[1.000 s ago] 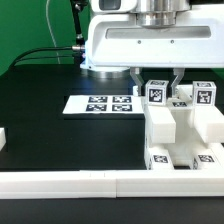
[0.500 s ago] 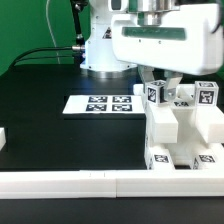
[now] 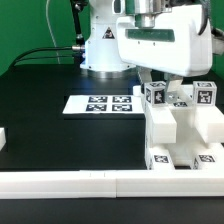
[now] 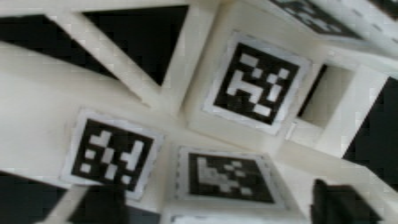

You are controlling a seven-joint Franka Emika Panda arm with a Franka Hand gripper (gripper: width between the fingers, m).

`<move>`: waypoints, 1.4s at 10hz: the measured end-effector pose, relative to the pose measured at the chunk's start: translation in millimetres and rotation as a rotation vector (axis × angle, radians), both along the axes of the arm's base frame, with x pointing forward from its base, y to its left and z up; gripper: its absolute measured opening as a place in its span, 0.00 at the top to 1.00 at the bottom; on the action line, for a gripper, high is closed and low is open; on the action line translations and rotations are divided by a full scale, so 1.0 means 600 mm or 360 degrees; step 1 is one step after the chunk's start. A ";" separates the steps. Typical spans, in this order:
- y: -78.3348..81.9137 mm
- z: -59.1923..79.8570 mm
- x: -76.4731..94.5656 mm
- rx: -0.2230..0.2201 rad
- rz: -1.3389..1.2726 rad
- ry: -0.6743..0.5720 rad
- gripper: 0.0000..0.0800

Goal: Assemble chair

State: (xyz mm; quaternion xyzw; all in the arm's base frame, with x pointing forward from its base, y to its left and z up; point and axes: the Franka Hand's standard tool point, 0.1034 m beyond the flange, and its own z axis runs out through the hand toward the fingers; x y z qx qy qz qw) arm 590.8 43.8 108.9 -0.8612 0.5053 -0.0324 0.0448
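Observation:
The chair (image 3: 180, 130) is a cluster of chunky white parts with black-and-white tags, at the exterior view's right near the front rail. Several tagged tops (image 3: 155, 93) stick up from it. My gripper (image 3: 163, 80) hangs just above those tops, its wide white hand (image 3: 160, 45) covering most of the fingers. In the wrist view the chair parts (image 4: 263, 80) fill the picture at close range. My gripper (image 4: 226, 205) is open, with the two dark fingertips (image 4: 103, 203) apart on either side of a tagged white part (image 4: 228, 178). I cannot tell whether they touch it.
The marker board (image 3: 100, 103) lies flat on the black table left of the chair. A long white border rail (image 3: 80, 183) runs along the front edge. A small white piece (image 3: 3, 138) sits at the far left edge. The arm's base (image 3: 100, 45) stands behind.
The hand has turned, now tilted over the chair's tagged tops. The tagged part between my fingertips has turned; the other chair parts have hardly moved.

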 end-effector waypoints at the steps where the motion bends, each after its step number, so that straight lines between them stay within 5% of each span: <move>1: -0.003 0.001 -0.003 -0.0008 0.0299 0.0051 0.24; 9: 0.002 0.002 0.000 -0.0084 0.1421 0.0026 0.19; 10: 0.002 0.002 0.000 -0.0081 0.1382 0.0030 0.31; 11: 0.002 0.002 0.000 -0.0079 0.1361 0.0031 0.31; 12: 0.003 0.001 0.000 -0.0068 0.1237 0.0037 0.54; 13: 0.004 0.001 -0.001 -0.0061 0.1136 0.0044 0.66; 14: 0.004 0.000 -0.001 -0.0053 0.1033 0.0050 0.66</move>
